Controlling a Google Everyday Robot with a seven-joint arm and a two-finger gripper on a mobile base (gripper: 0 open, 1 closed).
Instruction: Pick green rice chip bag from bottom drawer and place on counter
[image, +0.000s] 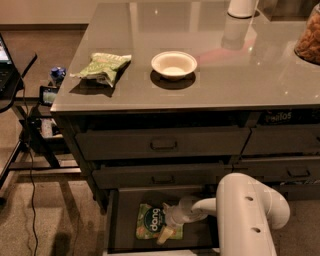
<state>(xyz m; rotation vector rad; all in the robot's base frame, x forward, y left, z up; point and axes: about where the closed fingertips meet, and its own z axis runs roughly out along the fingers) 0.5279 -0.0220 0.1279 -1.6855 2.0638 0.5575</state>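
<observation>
The hand (169, 226) sat in the deep dark bottom drawer (125, 216), at the 4 o'clock edge of the glossy green rice chip bag (150, 220) lying flat there. It was open, not gripping. Toward 12 o'clock, the smooth reflective surface (215, 87) bore a round pale bowl (173, 64).

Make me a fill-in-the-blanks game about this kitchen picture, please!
1. The robot's gripper is down inside the open, dark-grey ____ drawer.
2. The gripper is at a light green glossy pouch with the white word ____ on it.
3. The wrinkly olive-green bag lies on the glossy grey ____.
4. In the picture, the round white bowl sits to the ____ of that bag.

Missing words: bottom; dang; counter; right.
</observation>
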